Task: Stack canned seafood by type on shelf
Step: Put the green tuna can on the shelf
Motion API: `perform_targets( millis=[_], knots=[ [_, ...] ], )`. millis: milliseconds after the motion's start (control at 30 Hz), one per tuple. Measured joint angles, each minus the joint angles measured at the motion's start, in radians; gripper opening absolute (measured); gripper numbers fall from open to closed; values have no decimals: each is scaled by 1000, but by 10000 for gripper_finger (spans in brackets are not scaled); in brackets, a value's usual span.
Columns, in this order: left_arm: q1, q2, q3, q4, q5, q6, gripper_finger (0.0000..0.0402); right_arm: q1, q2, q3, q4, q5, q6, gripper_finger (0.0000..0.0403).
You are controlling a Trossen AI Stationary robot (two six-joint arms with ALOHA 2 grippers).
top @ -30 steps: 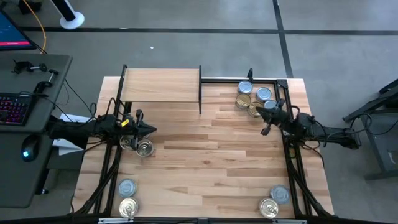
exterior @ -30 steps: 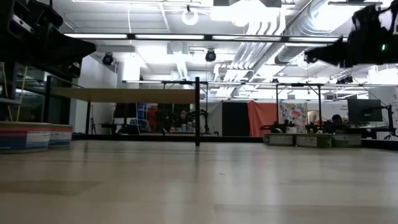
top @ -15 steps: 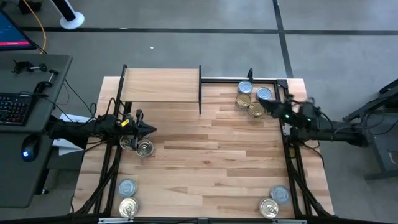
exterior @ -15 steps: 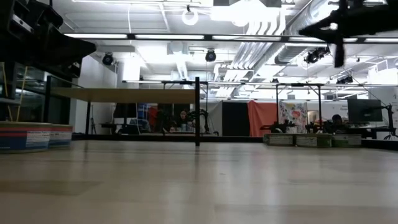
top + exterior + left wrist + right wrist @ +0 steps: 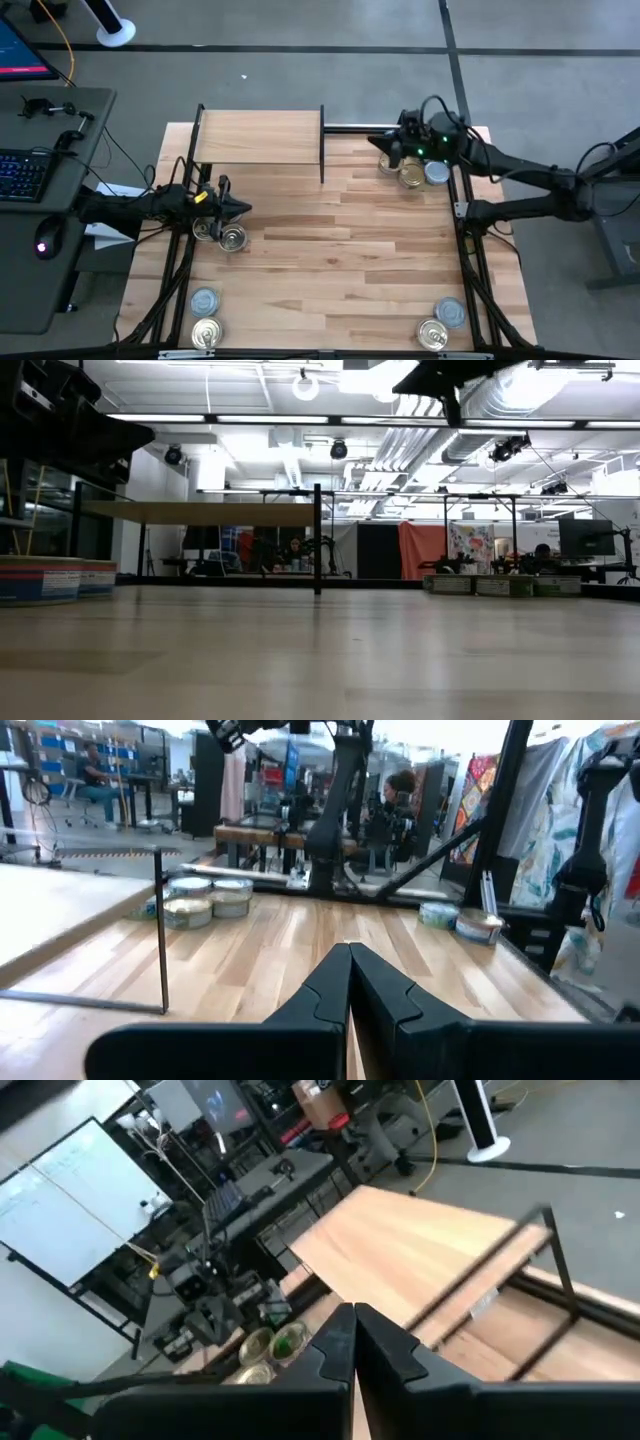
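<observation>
**Right gripper pressed shut, empty, over the far-right tins**

Right gripper [image 5: 383, 143] has its fingers pressed together, nothing between them (its wrist view shows the two dark fingers [image 5: 352, 1342] meeting in a seam). It hangs high above the table's far right corner, at the near-shelf edge of the tin cluster [image 5: 412, 172].

Left gripper [image 5: 240, 209] also closed and empty, waiting at the left side just over the group of three tins [image 5: 224, 236] there.

Canned seafood sits in four groups: far-right cluster, left group of three, near-left pair [image 5: 204, 318], near-right pair [image 5: 440, 324]. Shelf [image 5: 258, 137] is at the far left-centre, board top bare, no tins on it yet.

Key relation for the next move, as I read it:
- Far-right cluster lies directly under and slightly outboard of the right gripper, on the side away from the shelf.
- Right arm is clearly the nearer one to that cluster; left arm is well apart from it.
- Tins are short and round, axis vertical, so approach angle matters little. Fingers must spread before descending.
- Shelf's right upright [image 5: 322, 145] stands between the cluster and the board, so any carry has to go over it.

Task looks barely started.
</observation>
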Motion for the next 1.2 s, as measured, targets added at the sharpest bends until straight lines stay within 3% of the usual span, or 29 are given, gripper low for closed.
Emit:
perform_targets(
  millis=[167,300,367,467,567,733,833,1000,1200],
  knots=[
    [0,0,0,283,-20,-202,0,1,56,126,-39,42,-1,0],
    [0,2,1,571,-140,-289,0,1,65,193,-125,80,25,0],
    [0,31,29,605,-147,-321,0,1,63,209,-182,101,47,0],
    [0,149,156,477,-82,-363,0,1,65,215,-273,138,91,0],
    [5,353,351,258,-2,-328,0,-22,65,217,-422,184,180,0],
    [45,676,725,-175,154,-216,0,-145,64,205,-865,192,258,0],
    [72,809,884,-336,199,-145,0,-224,62,141,-976,172,232,0],
    [102,910,973,-295,229,-107,0,-300,73,-35,-907,13,148,0],
    [114,974,971,-175,217,-211,0,-314,113,-218,-779,2,101,0]
  ],
)
